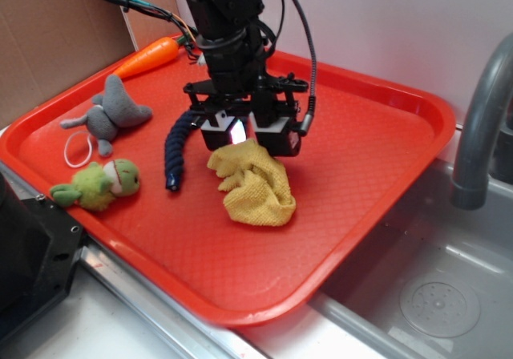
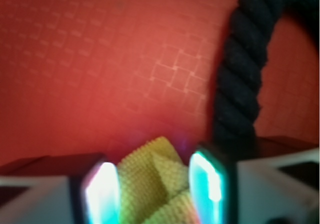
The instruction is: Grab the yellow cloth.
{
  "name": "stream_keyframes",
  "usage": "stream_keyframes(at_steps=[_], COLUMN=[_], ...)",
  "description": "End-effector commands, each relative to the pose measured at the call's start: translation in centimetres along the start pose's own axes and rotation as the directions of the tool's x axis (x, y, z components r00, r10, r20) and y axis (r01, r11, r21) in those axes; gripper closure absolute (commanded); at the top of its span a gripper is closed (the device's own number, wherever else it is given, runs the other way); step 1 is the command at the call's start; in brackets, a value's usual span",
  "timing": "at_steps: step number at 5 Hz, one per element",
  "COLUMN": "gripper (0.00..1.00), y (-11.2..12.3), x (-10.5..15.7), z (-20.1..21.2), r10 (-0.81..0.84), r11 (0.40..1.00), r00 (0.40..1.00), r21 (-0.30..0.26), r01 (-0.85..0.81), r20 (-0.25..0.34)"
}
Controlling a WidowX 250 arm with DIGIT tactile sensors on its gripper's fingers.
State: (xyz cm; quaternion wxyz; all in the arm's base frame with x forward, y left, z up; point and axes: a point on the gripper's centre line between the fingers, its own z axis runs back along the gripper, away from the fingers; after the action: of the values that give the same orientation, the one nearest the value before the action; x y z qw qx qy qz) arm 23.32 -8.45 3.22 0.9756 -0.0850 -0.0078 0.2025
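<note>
**Hand set around the top fold of the yellow cloth**

The hand (image 1: 245, 139) sits low over the red tray (image 1: 385, 135), its 2 fingers (image 2: 102, 191) narrowed around a raised fold of the yellow cloth (image 1: 255, 184). The wrist view shows cloth filling the gap between the lit pads, touching both. The rest of the cloth lies bunched on the tray near its middle, spreading toward the front edge.

The tray also holds a dark blue rope (image 1: 178, 152) just beside the cloth, a grey plush toy (image 1: 112, 112), a green plush toy (image 1: 100, 186), a white band (image 1: 78, 148) between them, and a carrot toy (image 1: 151, 56) at the far rim. The tray rests on the worktop beside a sink (image 1: 433, 295) with a grey faucet (image 1: 481, 118).

Only the wrist view shows the cloth's weave between the pads and the rope's twist (image 2: 245, 64) close alongside; the toys, sink and faucet appear only in the exterior view.
</note>
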Motion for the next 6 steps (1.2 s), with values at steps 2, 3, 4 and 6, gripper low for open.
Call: stream_keyframes(at_steps=[2,3,4,6], gripper=[1.0,1.0,0.24,0.0], y=[-0.6,1.4,1.6,-2.6], x=[-2.1,-3.6,-4.0,-3.7], z=[9.1,14.5,16.6,9.8], r10=[-0.28,-0.377,-0.342,-0.745], r11=[0.96,0.926,0.936,0.666], r00=[0.96,0.924,0.934,0.665], r21=[-0.005,0.044,-0.057,-0.019], r01=[0.28,0.374,0.349,0.745], r20=[-0.025,0.069,0.105,-0.053])
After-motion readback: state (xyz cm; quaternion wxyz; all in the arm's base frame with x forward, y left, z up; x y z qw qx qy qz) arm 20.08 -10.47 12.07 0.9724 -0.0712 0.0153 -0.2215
